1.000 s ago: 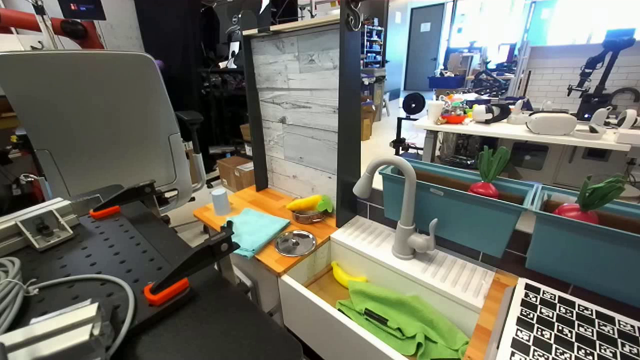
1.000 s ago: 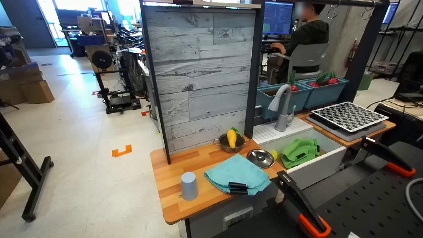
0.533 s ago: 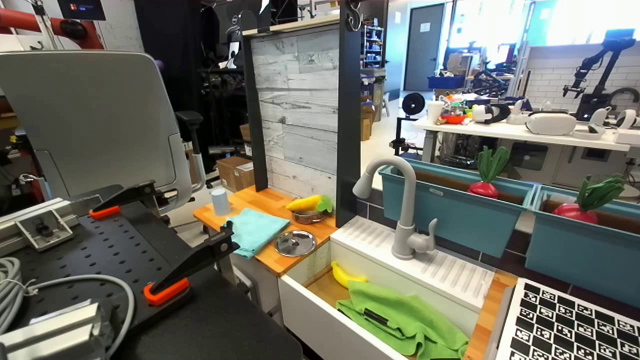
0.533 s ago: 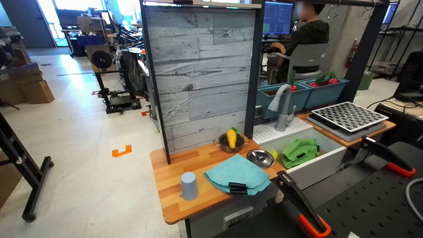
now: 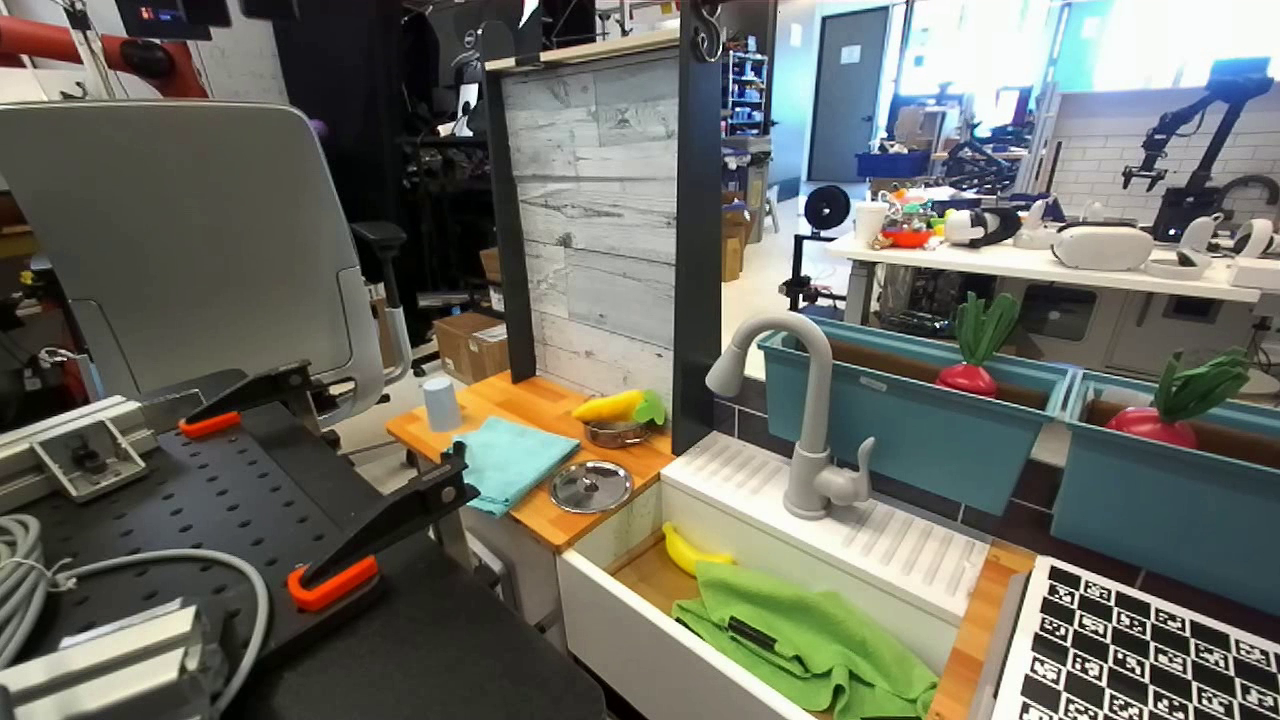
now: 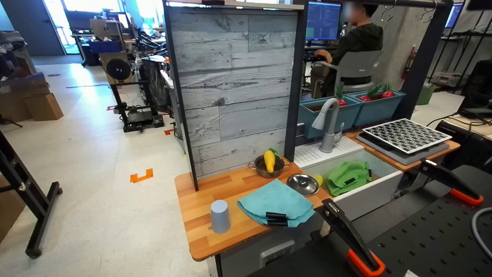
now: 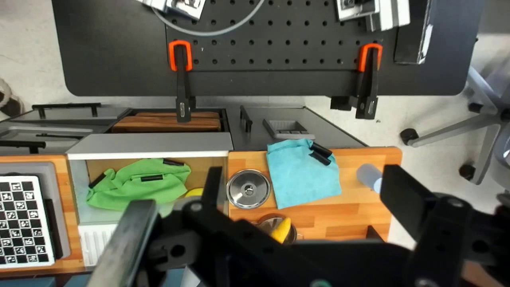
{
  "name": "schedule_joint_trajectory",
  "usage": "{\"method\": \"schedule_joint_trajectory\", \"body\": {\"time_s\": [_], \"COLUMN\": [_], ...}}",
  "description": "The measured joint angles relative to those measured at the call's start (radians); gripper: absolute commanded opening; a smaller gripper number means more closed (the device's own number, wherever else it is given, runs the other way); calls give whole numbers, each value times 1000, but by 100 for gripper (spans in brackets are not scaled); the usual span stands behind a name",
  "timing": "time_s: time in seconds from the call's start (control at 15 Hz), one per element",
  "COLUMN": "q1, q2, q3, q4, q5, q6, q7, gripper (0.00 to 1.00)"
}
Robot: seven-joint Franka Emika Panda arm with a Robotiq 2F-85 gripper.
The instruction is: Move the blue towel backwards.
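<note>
The blue towel (image 7: 303,181) lies folded on the wooden counter in the wrist view, with black strips (image 7: 320,154) near one corner. It also shows in both exterior views (image 5: 515,460) (image 6: 275,200); one edge hangs slightly over the counter's front edge. My gripper (image 7: 303,172) is wide open in the wrist view, high above the counter. Its fingers (image 7: 404,197) stand wide apart with nothing between them, and the towel shows in the gap, well below. In the exterior views, only a dark shape (image 5: 270,8) at the top edge may be part of the arm.
A light blue cup (image 6: 220,217) stands left of the towel in an exterior view. A metal lid (image 6: 303,184) and a pot (image 6: 261,169) holding a yellow squash (image 6: 269,161) are close by. The sink holds a green towel (image 5: 800,630) and a banana (image 5: 692,550). Black clamps (image 7: 367,85) stick out from the table.
A dark shape has come in at the top edge of both exterior views. The towel and the other things on the counter have not moved.
</note>
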State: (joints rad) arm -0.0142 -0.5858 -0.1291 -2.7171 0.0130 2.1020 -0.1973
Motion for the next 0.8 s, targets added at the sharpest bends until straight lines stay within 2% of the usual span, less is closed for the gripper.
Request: {"method": "schedule_joint_trajectory", "body": {"time_s": [0.47, 0.67, 0.8], "q1": [56, 114, 150], "q2": [257, 395, 497], "q3": [53, 54, 57], "q4": [4, 43, 98], "q5": [76, 170, 258], "q6": [443, 556, 573], "q7": [49, 20, -32], "gripper": [100, 100, 100]}}
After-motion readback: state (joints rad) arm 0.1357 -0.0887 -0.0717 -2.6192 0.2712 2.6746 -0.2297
